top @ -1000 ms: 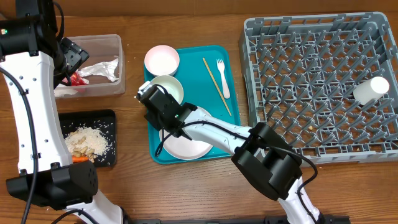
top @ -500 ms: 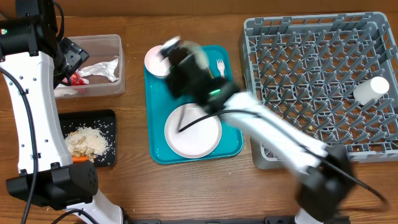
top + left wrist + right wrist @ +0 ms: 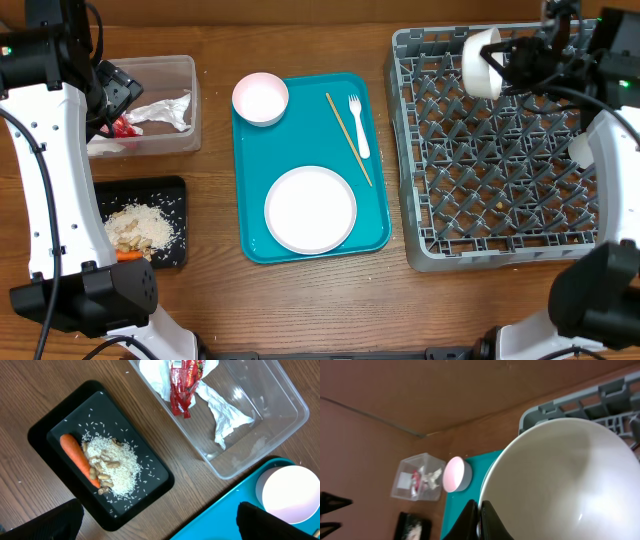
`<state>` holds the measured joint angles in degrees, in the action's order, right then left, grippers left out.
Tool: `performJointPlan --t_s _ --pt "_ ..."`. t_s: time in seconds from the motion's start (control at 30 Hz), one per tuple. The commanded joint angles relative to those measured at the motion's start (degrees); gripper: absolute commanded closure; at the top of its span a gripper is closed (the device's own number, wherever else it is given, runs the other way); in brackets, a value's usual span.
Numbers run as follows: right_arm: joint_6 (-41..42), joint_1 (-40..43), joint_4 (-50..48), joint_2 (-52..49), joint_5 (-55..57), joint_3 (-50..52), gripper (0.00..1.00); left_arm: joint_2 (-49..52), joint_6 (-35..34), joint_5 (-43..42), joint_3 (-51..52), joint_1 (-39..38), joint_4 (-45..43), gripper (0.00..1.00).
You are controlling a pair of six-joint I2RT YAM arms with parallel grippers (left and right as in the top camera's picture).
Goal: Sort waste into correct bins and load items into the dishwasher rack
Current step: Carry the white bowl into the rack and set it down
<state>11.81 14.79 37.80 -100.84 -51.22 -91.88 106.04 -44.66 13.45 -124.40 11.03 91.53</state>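
Note:
My right gripper (image 3: 502,66) is shut on the rim of a white bowl (image 3: 480,62) and holds it tipped on edge over the far left of the grey dishwasher rack (image 3: 500,180). In the right wrist view the fingers (image 3: 479,521) pinch the bowl's rim (image 3: 570,480). A second bowl (image 3: 260,98), the plate (image 3: 310,210), the fork (image 3: 358,125) and the wooden stick (image 3: 348,138) lie on the teal tray (image 3: 300,130). My left gripper (image 3: 110,95) is open and empty above the clear tub (image 3: 195,100); its fingers (image 3: 65,520) are spread wide.
The clear tub holds napkins (image 3: 225,415) and the red wrapper (image 3: 185,382). The black tray (image 3: 170,195) holds rice scraps (image 3: 112,462) and the carrot (image 3: 77,457). A white cup (image 3: 579,150) stands in the rack beside my right arm.
My right arm has lifted a bowl off the teal tray and swung it right, over the rack's far left. The left arm has not moved.

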Motion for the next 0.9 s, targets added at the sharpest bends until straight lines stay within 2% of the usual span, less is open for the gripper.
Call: performJointPlan --t_s 0.0,0.2,0.37,0.87 --pt "0.0 2.0 -0.5 -3.1 -10.6 2.0 0.96 0.0 -0.4 0.2 -0.2 0.2 -0.1 0.0" --pt "1.2 1.3 -6.6 -7.0 -14.8 5.7 0.96 0.0 -0.4 0.2 -0.2 0.2 -0.1 0.0" --pt "3.7 1.0 -8.1 -7.0 -8.6 7.1 0.96 0.0 -0.4 0.2 -0.2 0.2 -0.1 0.0" --pt "6.5 2.5 -8.6 -10.7 0.2 5.8 0.96 0.0 -0.4 0.2 -0.2 0.2 -0.1 0.0"
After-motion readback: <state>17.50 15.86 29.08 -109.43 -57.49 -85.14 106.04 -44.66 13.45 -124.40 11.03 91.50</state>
